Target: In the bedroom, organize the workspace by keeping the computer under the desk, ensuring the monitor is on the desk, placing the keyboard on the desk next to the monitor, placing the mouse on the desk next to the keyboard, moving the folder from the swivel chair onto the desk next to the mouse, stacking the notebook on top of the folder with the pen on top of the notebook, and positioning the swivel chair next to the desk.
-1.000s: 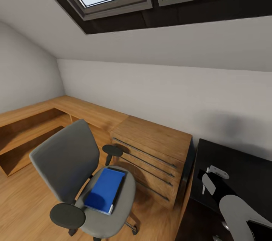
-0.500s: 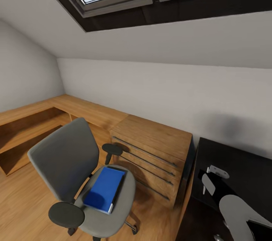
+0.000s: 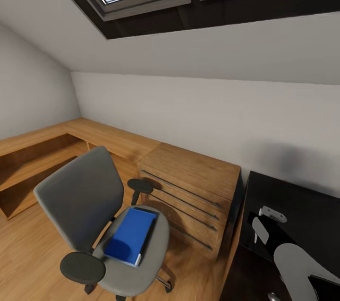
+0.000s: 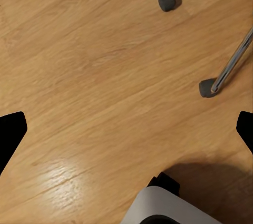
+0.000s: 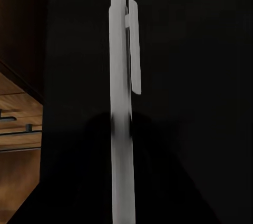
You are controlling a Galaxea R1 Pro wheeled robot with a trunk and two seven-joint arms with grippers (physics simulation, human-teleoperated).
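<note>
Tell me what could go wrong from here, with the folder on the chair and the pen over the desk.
1. The folder lies loose on the seat of the swivel chair. The chair stands on castors on smooth wood floor, so a nudge while reaching could roll it away.
2. The pen is close over the black desk. The right gripper is closed on it, but it might slip and roll off.

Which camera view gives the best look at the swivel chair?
The head view: it shows the swivel chair nearly whole, with grey backrest, black armrests, and the blue folder lying on its seat. The left wrist view shows just two chrome legs with castors on the wood floor. The right wrist view shows the pen against the black desk.
</note>
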